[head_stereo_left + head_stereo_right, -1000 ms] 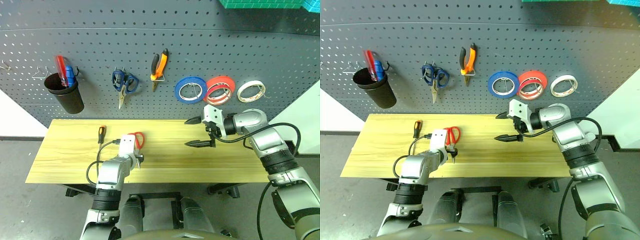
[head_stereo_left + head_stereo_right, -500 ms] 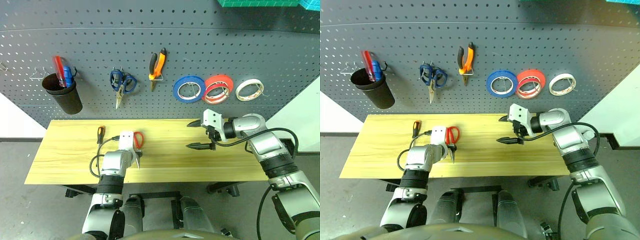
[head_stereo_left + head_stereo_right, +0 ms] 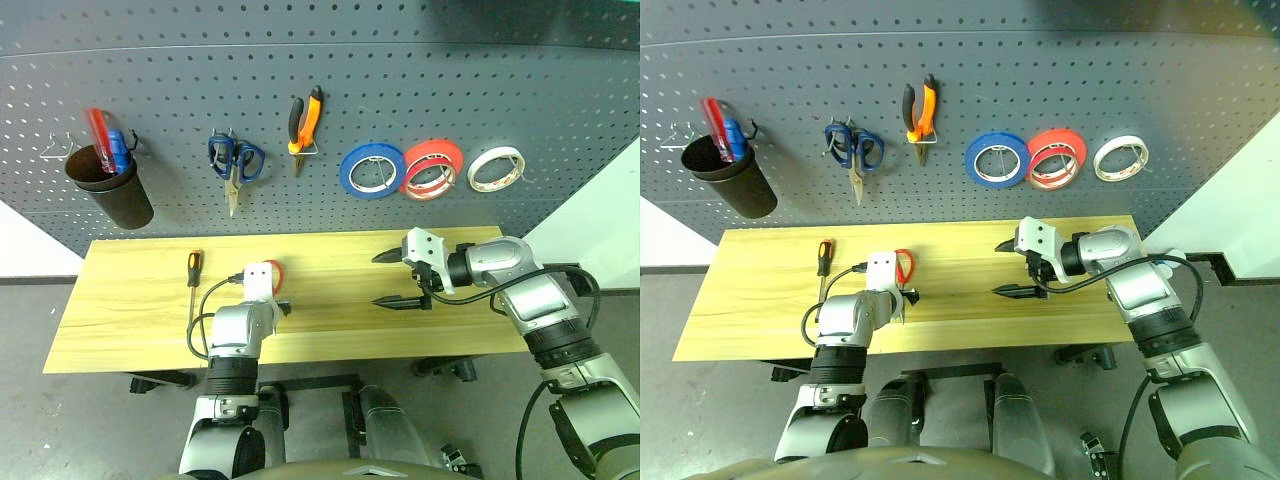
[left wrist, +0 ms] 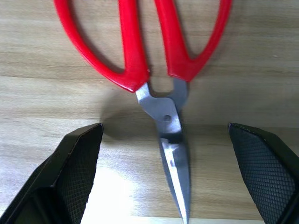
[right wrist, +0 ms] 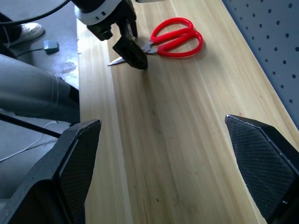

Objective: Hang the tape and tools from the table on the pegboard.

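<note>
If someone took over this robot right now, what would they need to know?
Left gripper: open, fingers either side of the red scissors lying on the table, not gripping.
Right gripper: open, empty, above the table.
Done: red tape and pliers hang on the pegboard.
Left: hang the red scissors, then the screwdriver lying on the table.

A workshop or tool station is indicated. A large dark grey pegboard [image 3: 400,90] with rows of holes is mounted behind a light wooden worktop [image 3: 130,300] on black legs. Hand tools are hung on it from wire hooks: blue-handled scissors [image 3: 234,165], orange-and-black pliers [image 3: 304,120] and three rolls of tape [image 3: 430,168]. A black cup [image 3: 108,188] holding pens is fixed to the board. A plain grey floor [image 3: 60,420] is seen below.
</note>
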